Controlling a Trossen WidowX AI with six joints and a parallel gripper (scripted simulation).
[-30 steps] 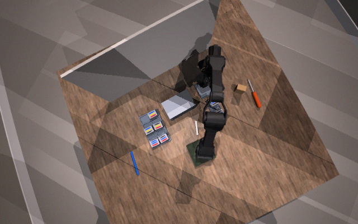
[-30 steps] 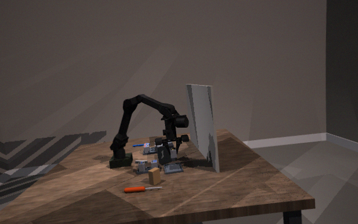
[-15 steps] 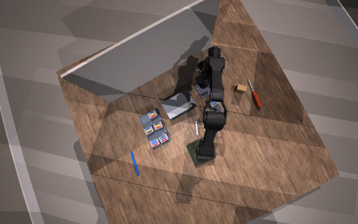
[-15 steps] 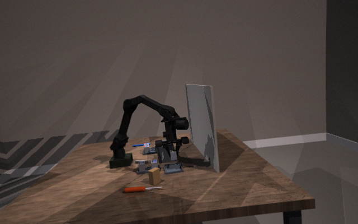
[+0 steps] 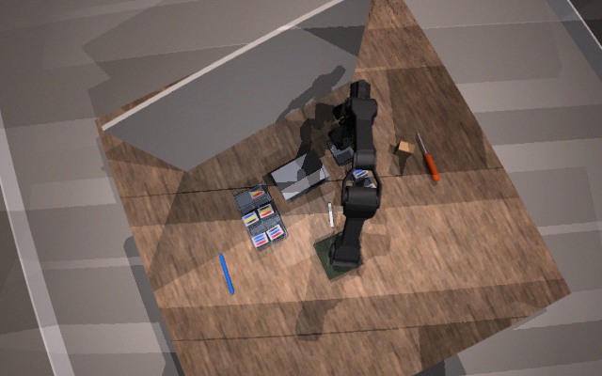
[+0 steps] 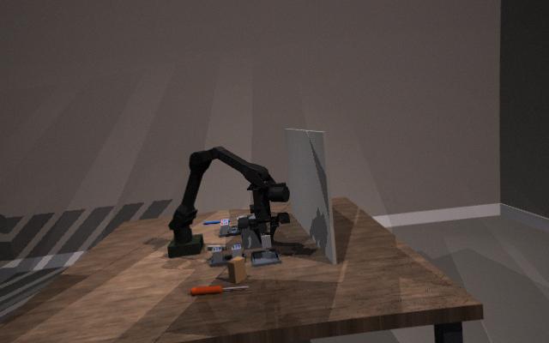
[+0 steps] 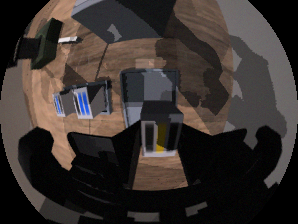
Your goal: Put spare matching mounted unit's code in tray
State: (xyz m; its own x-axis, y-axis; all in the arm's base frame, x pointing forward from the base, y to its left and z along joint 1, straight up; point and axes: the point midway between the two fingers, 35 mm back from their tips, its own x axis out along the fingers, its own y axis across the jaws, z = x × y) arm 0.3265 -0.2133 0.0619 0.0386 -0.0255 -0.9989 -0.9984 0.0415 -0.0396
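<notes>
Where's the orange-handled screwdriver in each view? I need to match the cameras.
Top: the screwdriver lies right of the arm, toward the table's right side.
Exterior: in the foreground, nearest the camera.
Wrist: not in it.
Shared landmark: the wooden block beside it.

Landmark: the arm's dark square base plate (image 5: 329, 263), sitting on the brown wooden table (image 5: 447, 263). In the top view, the grey tray of striped spares (image 5: 260, 217) is lying left of it, the blue pen (image 5: 226, 274) further left and lower, and the short white stick (image 5: 331, 214) just above it. The grey box unit (image 5: 299, 175) is lying above-left, the tall grey panel (image 5: 226, 103) standing beyond, and the small tan block (image 5: 404, 148) with the orange-handled screwdriver (image 5: 429, 159) beside it lying above-right.
</notes>
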